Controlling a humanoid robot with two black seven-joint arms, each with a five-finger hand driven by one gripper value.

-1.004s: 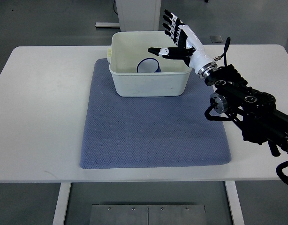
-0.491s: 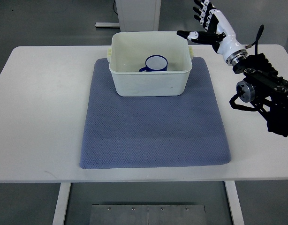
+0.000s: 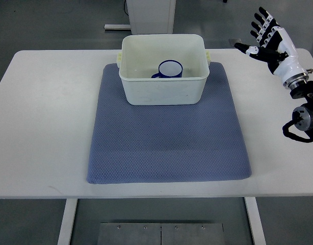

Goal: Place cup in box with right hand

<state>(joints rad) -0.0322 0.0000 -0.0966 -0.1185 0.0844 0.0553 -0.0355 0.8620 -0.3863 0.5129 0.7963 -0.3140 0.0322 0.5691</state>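
Observation:
A white cup with a dark blue rim (image 3: 170,69) stands upright inside the cream plastic box (image 3: 162,91) at the back of the blue mat (image 3: 166,138). My right hand (image 3: 266,38) is over the table's far right corner, well to the right of the box, with its fingers spread and nothing in them. Its black forearm (image 3: 305,113) runs off the right edge. The left arm does not show.
The white table (image 3: 44,127) carries the mat and box. Beyond its far edge stands a white pedestal base (image 3: 149,13) on a grey floor. A metal plate (image 3: 159,233) lies below the near edge.
The right hand has drawn back from above the box to the right, out past the mat. The cup still stands upright in the box.

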